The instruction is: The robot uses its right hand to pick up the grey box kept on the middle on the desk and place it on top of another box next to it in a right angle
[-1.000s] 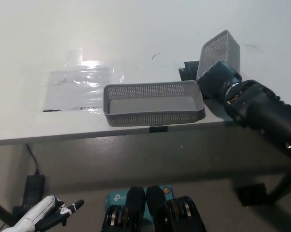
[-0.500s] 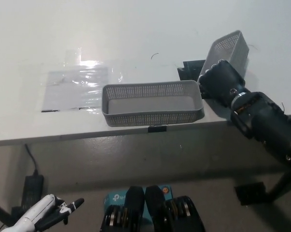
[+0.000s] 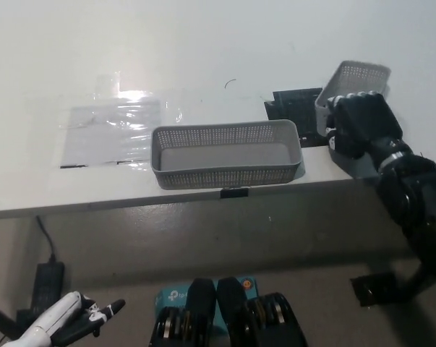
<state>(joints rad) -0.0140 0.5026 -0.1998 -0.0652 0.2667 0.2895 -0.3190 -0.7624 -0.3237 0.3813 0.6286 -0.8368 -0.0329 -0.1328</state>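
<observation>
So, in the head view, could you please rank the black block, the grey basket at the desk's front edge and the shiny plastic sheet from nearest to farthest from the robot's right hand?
1. The black block, on the desk just left of the right hand.
2. The grey basket, at the front edge, mid-desk.
3. The plastic sheet, farthest, on the desk's left.

Two grey baskets: one basket (image 3: 227, 154) sits at the bench's (image 3: 203, 58) front edge, the other basket (image 3: 351, 85) is raised near the right edge. One clear plastic sheet (image 3: 116, 130) lies on the bench. One black block (image 3: 293, 108) lies between the baskets.
</observation>
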